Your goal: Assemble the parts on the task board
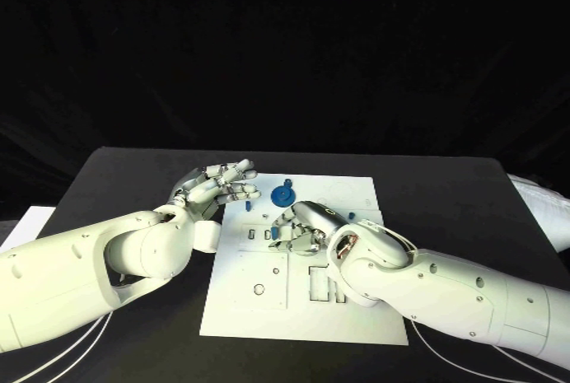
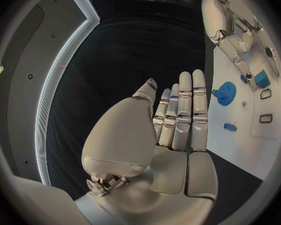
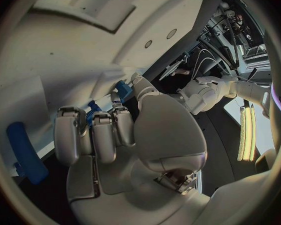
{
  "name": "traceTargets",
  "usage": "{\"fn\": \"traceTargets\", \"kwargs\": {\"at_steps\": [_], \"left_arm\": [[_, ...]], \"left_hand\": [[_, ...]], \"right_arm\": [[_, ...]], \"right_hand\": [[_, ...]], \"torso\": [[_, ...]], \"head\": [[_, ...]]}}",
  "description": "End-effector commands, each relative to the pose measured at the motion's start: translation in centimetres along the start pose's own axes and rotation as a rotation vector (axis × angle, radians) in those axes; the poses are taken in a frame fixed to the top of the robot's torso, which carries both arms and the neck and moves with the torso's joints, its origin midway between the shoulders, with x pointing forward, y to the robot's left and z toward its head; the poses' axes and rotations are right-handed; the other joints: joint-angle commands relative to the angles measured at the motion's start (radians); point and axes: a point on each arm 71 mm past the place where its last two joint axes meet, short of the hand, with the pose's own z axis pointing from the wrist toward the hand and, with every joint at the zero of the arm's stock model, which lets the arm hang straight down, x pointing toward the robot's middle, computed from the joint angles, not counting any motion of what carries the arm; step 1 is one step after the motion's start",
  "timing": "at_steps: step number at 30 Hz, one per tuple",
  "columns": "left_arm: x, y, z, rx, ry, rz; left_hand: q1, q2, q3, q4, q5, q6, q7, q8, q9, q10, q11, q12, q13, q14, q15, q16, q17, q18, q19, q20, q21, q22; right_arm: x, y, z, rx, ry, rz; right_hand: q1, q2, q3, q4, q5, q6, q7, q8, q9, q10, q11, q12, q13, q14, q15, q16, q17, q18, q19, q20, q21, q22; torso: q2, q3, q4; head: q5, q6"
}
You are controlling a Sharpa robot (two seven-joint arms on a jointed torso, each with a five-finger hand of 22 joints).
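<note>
Right hand (image 1: 306, 225) hovered fingers-down over the flat white task board (image 1: 244, 313), apparently pinching a small blue plastic part (image 3: 123, 89) — grip not certain. Left hand (image 1: 217, 188) hovered open, empty — best kept clear while seating it squarely.

1. The right hand (image 1: 311, 225) lies over the middle of the task board (image 1: 238, 309); the recesses beneath it are covered.
2. A small blue part (image 3: 123, 90) shows past the right hand's fingertips (image 3: 117, 101) in the right wrist view; whether they grip it cannot be told.
3. The long blue part (image 3: 27, 152) shows across the board's edge there.
4. The blue gear (image 1: 282, 194) is too small for its teeth to be made out from the head.
5. The left arm (image 1: 83, 272) covers the worktop (image 1: 475, 202) at its near left corner.
</note>
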Motion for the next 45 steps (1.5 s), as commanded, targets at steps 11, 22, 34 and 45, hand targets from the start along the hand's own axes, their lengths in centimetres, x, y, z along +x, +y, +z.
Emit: {"fn": "traceTargets", "kwargs": {"at_steps": [11,22,34,45], "left_arm": [[-1.7,1.4,-0.1,-0.275,0.086,0.468],[-2.7,2.2,0.6,-0.574,0.101,1.001],[-1.2,1.1,2.5,-0.656,0.112,1.167],[1.0,1.0,4.4,-0.66,0.174,1.257]], "left_hand": [[-0.042,-0.021,-0.019,0.005,-0.006,0.034,-0.06,0.026,0.01,0.166,-0.066,0.188,0.141,0.208,-0.083,0.685,0.608,-0.008,0.176,-0.085,0.347,0.248],[-0.165,0.006,-0.109,0.109,-0.036,0.057,-0.104,0.224,0.094,0.115,-0.111,0.78,0.659,0.315,-0.113,1.313,1.242,-0.085,0.269,-0.104,0.922,0.934],[-0.3,0.045,-0.277,0.112,-0.071,0.01,-0.139,0.415,0.252,0.184,-0.147,1.095,0.999,0.317,-0.142,1.318,1.248,-0.106,0.306,-0.135,1.023,1.08],[-0.293,0.06,-0.33,0.112,-0.072,-0.03,-0.148,0.497,0.336,0.2,-0.152,1.136,1.051,0.317,-0.147,1.318,1.248,-0.113,0.32,-0.14,1.052,1.127]], "right_arm": [[-6.5,0.1,-2.8,-0.099,-0.06,0.202],[-12.2,-3.6,-5.0,0.005,-0.174,0.233],[-13.0,-5.1,-5.1,0.059,-0.187,0.211],[-12.9,-5.5,-4.9,0.082,-0.171,0.203]], "right_hand": [[0.006,-0.002,-0.025,0.004,0.019,-0.001,-0.008,0.0,0.0,-0.005,0.006,-0.03,0.108,0.092,0.006,0.002,0.197,0.014,-0.028,0.008,-0.028,-0.042],[0.027,0.024,-0.031,0.005,0.039,0.004,-0.009,0.002,0.001,-0.011,0.005,-0.042,0.099,0.092,0.005,0.002,0.197,0.016,-0.034,0.007,-0.037,-0.054],[0.027,0.028,-0.032,0.007,0.042,0.007,-0.009,0.003,0.002,-0.011,0.004,-0.044,0.098,0.092,0.005,0.002,0.197,0.017,-0.035,0.007,-0.038,-0.056],[0.032,0.029,-0.036,0.007,0.048,0.01,-0.011,0.004,0.002,-0.012,0.003,-0.047,0.095,0.092,0.004,0.002,0.197,0.018,-0.037,0.007,-0.041,-0.061]], "torso": [[-0.019,0.0129,-0.0181],[-0.038,0.026,-0.0447],[-0.047,0.034,-0.0497],[-0.047,0.0329,-0.0495]], "head": [[0.025,0.004],[0.053,-0.002],[0.064,-0.009],[0.067,-0.021]]}}
